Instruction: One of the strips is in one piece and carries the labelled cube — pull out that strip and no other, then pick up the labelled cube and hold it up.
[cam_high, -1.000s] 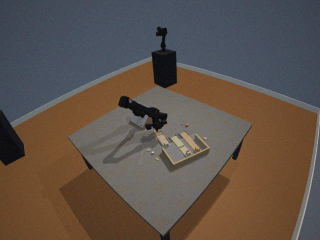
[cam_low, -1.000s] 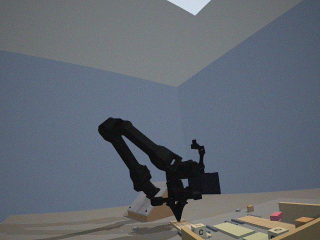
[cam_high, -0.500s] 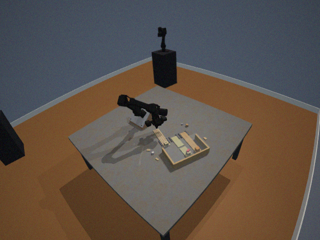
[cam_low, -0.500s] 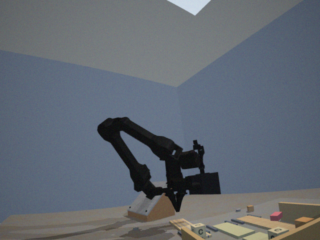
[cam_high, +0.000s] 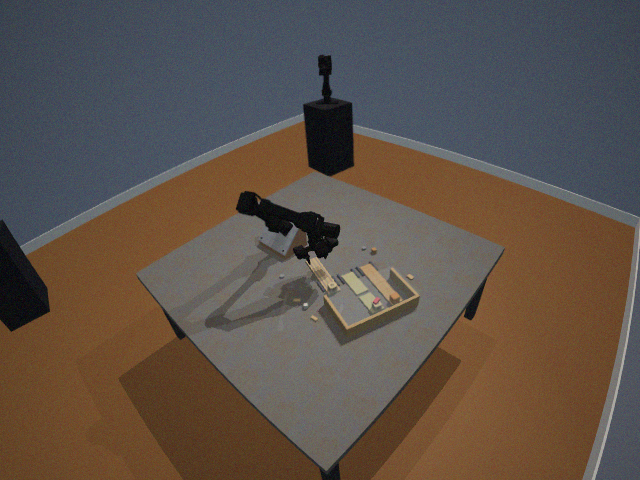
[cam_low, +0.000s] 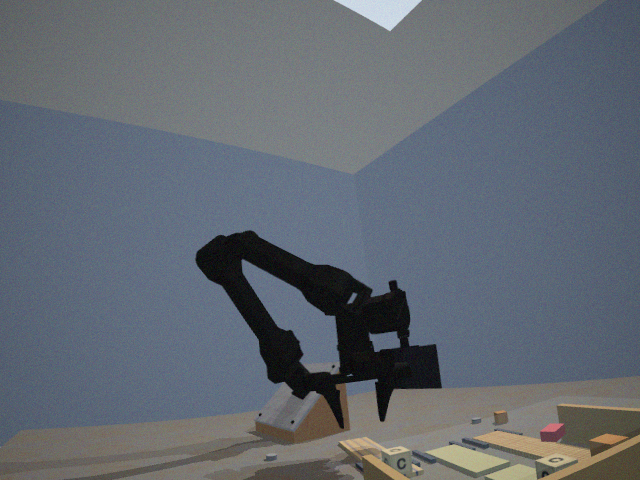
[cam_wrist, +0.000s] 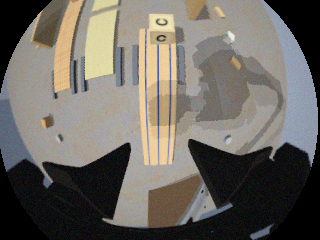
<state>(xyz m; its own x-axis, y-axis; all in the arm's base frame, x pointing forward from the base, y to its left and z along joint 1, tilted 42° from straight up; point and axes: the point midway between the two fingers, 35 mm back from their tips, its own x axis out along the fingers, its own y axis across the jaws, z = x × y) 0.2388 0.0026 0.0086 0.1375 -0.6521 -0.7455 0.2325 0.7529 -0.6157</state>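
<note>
Black arm reaches from wedge base (cam_low: 302, 413) over grey table (cam_high: 289, 361). Gripper (cam_low: 361, 410) hovers above near end of striped wooden strip (cam_wrist: 159, 96), fingers spread wide, holding nothing. Strip lies in one piece, pulled partly out of open wooden tray (cam_high: 400, 304). Cube labelled C (cam_wrist: 162, 27) sits on strip's far end, near tray opening. Second C cube (cam_low: 555, 463) on pale green strip (cam_low: 467, 458) inside tray. Pink block (cam_low: 552, 431) and orange block (cam_low: 605, 441) farther in. Small blocks scattered on table around tray
</note>
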